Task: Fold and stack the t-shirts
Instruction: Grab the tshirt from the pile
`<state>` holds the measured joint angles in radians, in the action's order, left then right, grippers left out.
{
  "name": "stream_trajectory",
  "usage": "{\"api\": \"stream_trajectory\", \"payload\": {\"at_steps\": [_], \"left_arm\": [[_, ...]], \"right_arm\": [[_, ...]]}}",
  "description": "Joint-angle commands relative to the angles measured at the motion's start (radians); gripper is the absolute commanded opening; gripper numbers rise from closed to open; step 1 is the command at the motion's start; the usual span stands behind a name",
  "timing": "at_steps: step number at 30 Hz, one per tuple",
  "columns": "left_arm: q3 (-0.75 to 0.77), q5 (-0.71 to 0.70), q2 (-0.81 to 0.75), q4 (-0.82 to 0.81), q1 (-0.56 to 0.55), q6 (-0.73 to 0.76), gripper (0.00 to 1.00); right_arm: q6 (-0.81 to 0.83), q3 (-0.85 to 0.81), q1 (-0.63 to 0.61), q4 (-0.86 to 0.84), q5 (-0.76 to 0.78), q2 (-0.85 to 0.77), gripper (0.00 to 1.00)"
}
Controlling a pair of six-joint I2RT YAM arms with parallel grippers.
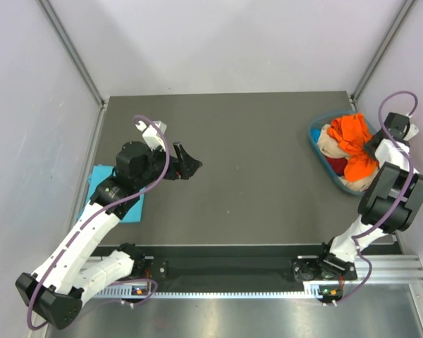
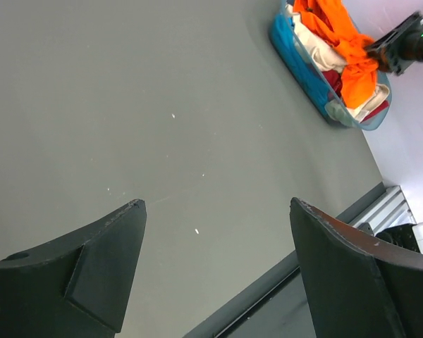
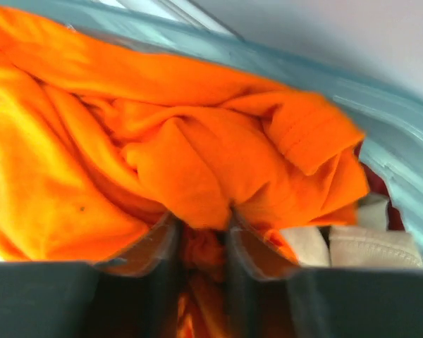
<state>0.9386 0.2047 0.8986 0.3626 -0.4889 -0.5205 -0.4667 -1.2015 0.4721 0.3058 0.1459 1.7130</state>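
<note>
The orange t-shirt (image 1: pixel 351 141) lies crumpled on top of other clothes in a blue basket (image 1: pixel 314 135) at the table's right side. It also shows in the left wrist view (image 2: pixel 347 53) and fills the right wrist view (image 3: pixel 162 134). My right gripper (image 1: pixel 372 146) reaches into the basket and is shut on a fold of the orange shirt (image 3: pixel 203 227). The turquoise t-shirt (image 1: pixel 100 176) lies flat at the table's left edge, partly hidden under my left arm. My left gripper (image 1: pixel 189 163) is open and empty above the bare table (image 2: pixel 217 204), left of centre.
The basket (image 2: pixel 296 60) also holds beige cloth (image 1: pixel 329 144) and dark red cloth (image 1: pixel 336 166). Its rim shows in the right wrist view (image 3: pixel 388 113). Grey walls enclose the table on three sides. A metal rail (image 1: pixel 225 278) runs along the near edge.
</note>
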Motion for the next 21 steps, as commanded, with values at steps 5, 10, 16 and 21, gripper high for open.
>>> {"api": "stream_trajectory", "payload": {"at_steps": [5,10,16,21], "left_arm": [[0.023,0.010,-0.010,-0.011,0.003,-0.001,0.86],[0.026,-0.007,0.023,-0.013,0.003,-0.053,0.86],[0.043,-0.037,0.049,0.022,0.003,-0.061,0.86],[0.137,-0.077,0.086,0.114,0.003,-0.039,0.86]], "right_arm": [[0.092,-0.289,-0.072,0.119,0.075,-0.139,0.00],[0.134,-0.484,-0.156,0.275,0.121,-0.190,0.07],[0.149,-0.566,-0.228,0.274,-0.019,-0.260,0.00],[0.146,-0.547,-0.234,0.306,0.171,-0.257,0.00]]}}
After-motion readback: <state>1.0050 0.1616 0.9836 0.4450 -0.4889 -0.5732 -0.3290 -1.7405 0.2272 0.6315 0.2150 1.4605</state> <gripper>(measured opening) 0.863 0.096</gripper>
